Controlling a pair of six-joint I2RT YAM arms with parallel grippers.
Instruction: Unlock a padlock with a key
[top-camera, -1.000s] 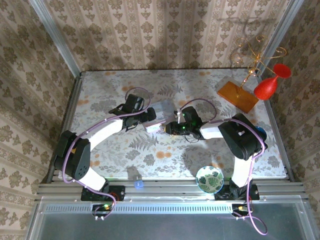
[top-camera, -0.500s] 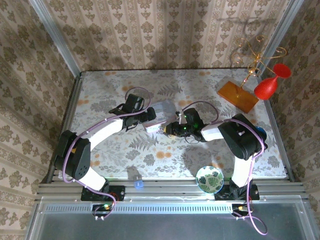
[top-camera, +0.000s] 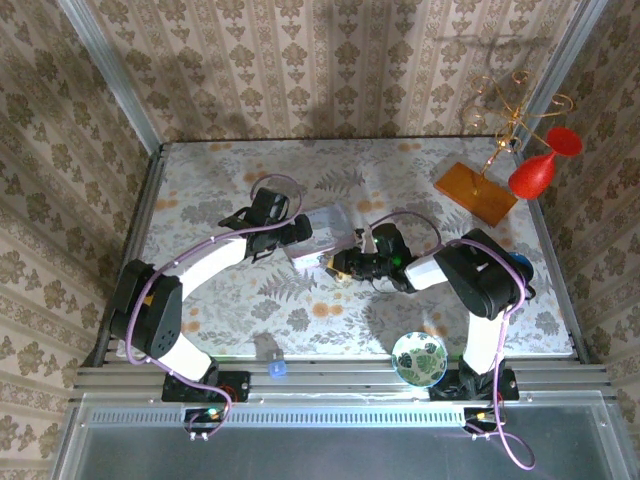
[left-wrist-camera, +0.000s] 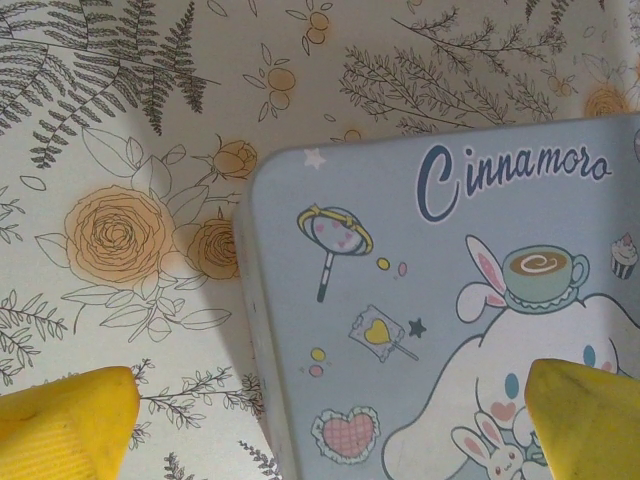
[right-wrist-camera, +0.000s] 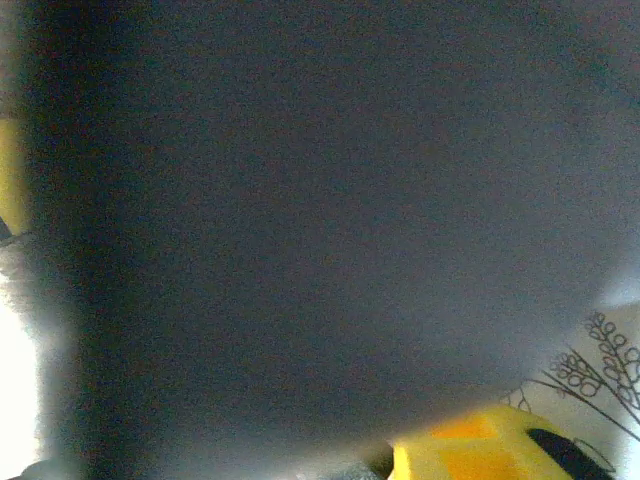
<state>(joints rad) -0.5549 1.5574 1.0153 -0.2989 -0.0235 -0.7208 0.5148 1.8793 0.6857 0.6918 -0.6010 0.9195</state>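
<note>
The pale tin box (top-camera: 326, 224) lies mid-table, printed with a cartoon rabbit in the left wrist view (left-wrist-camera: 450, 300). My left gripper (top-camera: 300, 243) hovers over the box's left end, open (left-wrist-camera: 325, 425). One of its yellow fingertips (left-wrist-camera: 62, 425) is above the tablecloth and the other is above the lid. My right gripper (top-camera: 338, 266) points left, its tip just near of the box. A dark blur covers the right wrist view, with one yellow finger (right-wrist-camera: 480, 448) at the bottom. The right jaws stand open, though how far cannot be made out. The padlock and the key are hidden.
A green patterned bowl (top-camera: 419, 358) sits by the right arm's base, and a small blue cap (top-camera: 278, 369) lies on the near rail. An orange base with a wire stand (top-camera: 476, 192) and a red vase (top-camera: 540, 168) occupy the far right corner. Papered walls enclose the table.
My right gripper and wrist have shifted slightly toward the near edge, still beside the box. The left arm has hardly moved.
</note>
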